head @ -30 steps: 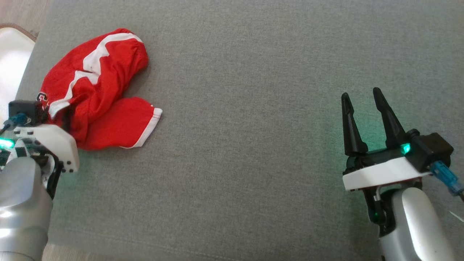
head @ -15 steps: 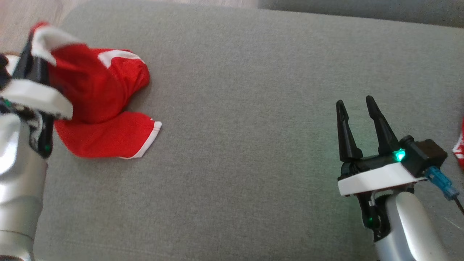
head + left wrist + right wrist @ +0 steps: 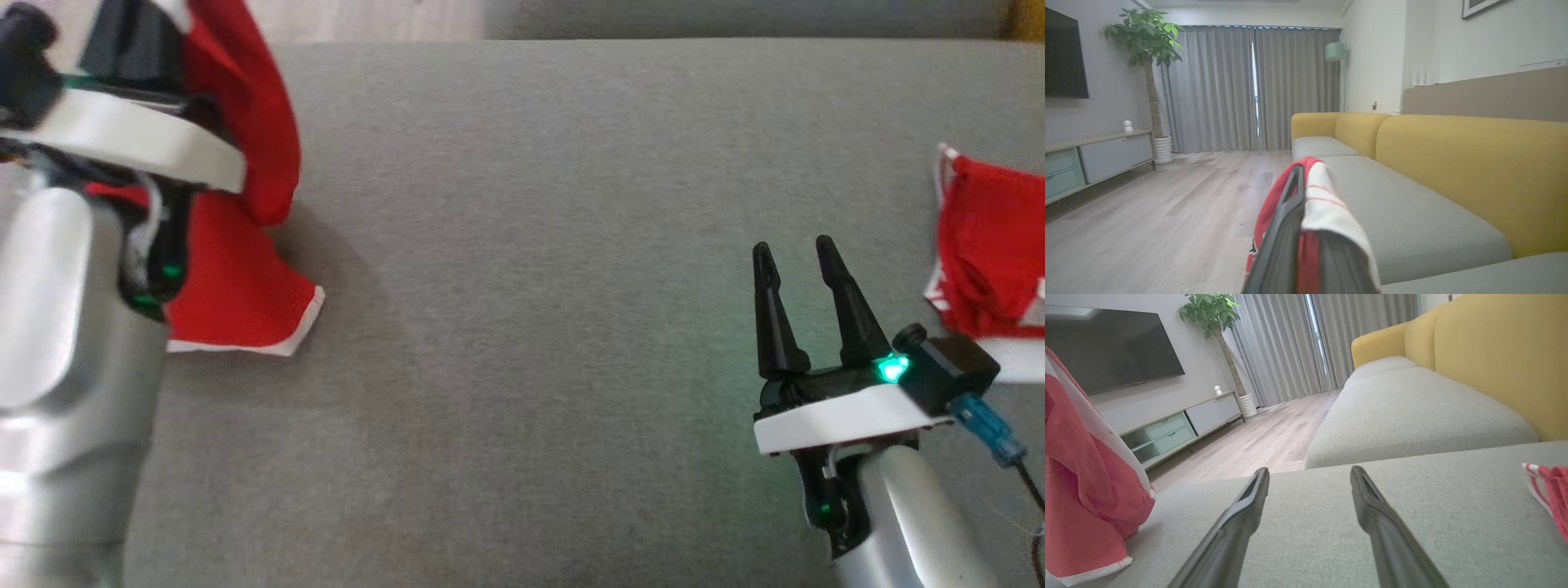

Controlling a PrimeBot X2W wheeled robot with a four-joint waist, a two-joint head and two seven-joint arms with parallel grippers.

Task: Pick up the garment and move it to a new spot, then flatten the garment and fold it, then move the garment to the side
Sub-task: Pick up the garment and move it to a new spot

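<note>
Upper left of frame, left gripper [image 3: 122, 45]: clenched on red-and-white cloth garment [image 3: 237, 286], upper part raised, hem touching grey fabric cushion [image 3: 531, 327].
Lower right, right gripper [image 3: 793, 247]: released, fingers spread apart.

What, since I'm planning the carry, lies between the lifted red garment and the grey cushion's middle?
Nothing visible does. The left end effector grips the red garment at the grey cushion's left; the open right end effector and another red cloth sit far right.
</note>
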